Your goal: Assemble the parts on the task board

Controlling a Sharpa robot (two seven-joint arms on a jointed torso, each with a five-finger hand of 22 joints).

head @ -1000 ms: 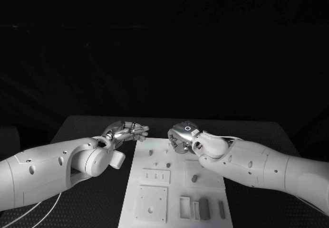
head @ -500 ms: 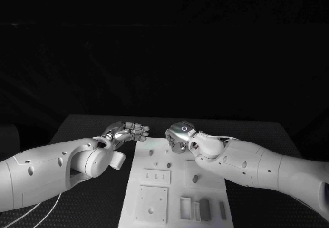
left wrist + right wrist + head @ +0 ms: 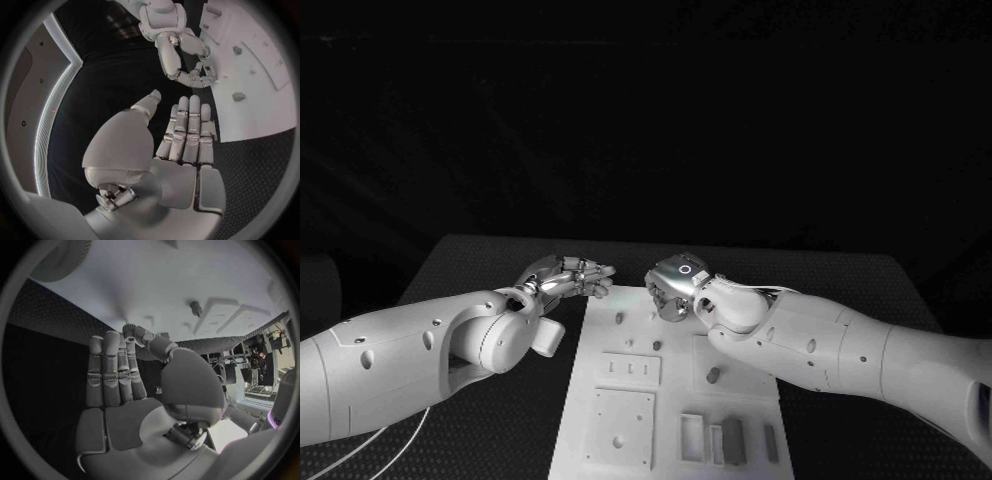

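Observation:
The white task board [image 3: 668, 385] lies mid-table, also seen in the wrist views [image 3: 269, 85] [image 3: 187, 275]. Small pegs [image 3: 714, 375] [image 3: 238, 96] [image 3: 196, 307] stand on it, and grey blocks [image 3: 730, 440] sit in slots at its near right corner. My left hand [image 3: 570, 276] [image 3: 184, 135] hovers by the board's far left corner, fingers straight, thumb apart, holding nothing. My right hand [image 3: 675, 285] [image 3: 115, 367] hangs over the board's far end with fingers stretched side by side and the thumb bent in beside them; it holds a small ribbed gear between thumb and index finger. The left wrist view shows that right hand [image 3: 187, 65] just above the board's edge.
Black textured table [image 3: 488, 265] surrounds the board. A raised square plate [image 3: 620, 425] and a smaller slotted plate [image 3: 629, 370] sit on the board's near left. My right forearm [image 3: 848, 350] crosses above the board's right side.
My right hand and arm have drifted slightly left and toward the far end of the board. The left hand has stayed where it was.

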